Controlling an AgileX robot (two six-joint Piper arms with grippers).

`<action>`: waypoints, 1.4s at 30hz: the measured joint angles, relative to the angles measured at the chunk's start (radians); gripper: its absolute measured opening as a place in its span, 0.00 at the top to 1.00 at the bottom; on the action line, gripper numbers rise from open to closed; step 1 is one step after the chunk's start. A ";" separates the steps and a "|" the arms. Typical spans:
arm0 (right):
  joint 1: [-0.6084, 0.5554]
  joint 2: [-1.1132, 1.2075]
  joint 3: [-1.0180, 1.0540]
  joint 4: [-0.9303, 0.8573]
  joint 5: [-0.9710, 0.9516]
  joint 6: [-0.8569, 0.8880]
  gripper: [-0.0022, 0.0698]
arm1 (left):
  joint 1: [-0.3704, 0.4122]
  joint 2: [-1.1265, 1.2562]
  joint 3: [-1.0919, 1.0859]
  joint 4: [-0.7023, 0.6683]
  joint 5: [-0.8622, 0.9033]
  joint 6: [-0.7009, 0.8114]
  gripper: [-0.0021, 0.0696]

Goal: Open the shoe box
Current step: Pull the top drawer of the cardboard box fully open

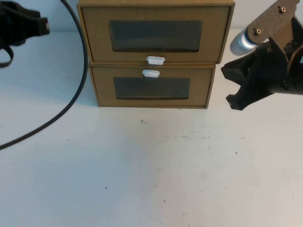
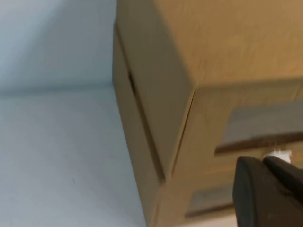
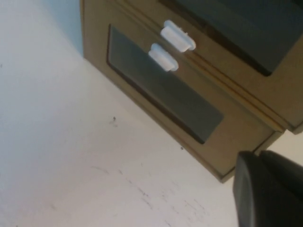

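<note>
Cardboard top box (image 1: 156,23) on bottom box (image 1: 151,101), both closed. Left gripper (image 1: 38,26) far left, right gripper (image 1: 239,94) beside boxes, both jaws pressed together.

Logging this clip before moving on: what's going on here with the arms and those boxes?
An upper shoe box sits stacked on a lower shoe box at the back of the table. Both are closed, and their white pull tabs are untouched. The right gripper hangs shut and empty just off the stack's right side. The left gripper sits at the far left, away from the boxes. Nothing is opened yet.
</note>
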 joint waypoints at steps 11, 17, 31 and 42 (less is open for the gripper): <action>0.092 -0.007 -0.004 0.218 0.085 -0.309 0.99 | 0.000 0.276 -0.391 -0.013 0.012 0.222 0.98; 0.210 0.031 -0.052 0.079 0.146 -0.300 0.99 | 0.000 0.495 -0.592 -0.196 0.163 0.383 0.98; 0.465 0.305 -0.449 -0.972 0.383 0.354 0.99 | 0.000 0.714 -0.738 -0.549 0.394 0.701 0.98; 0.563 0.393 -0.407 -1.550 0.324 0.767 0.99 | 0.013 0.722 -0.738 -0.604 0.379 0.703 0.98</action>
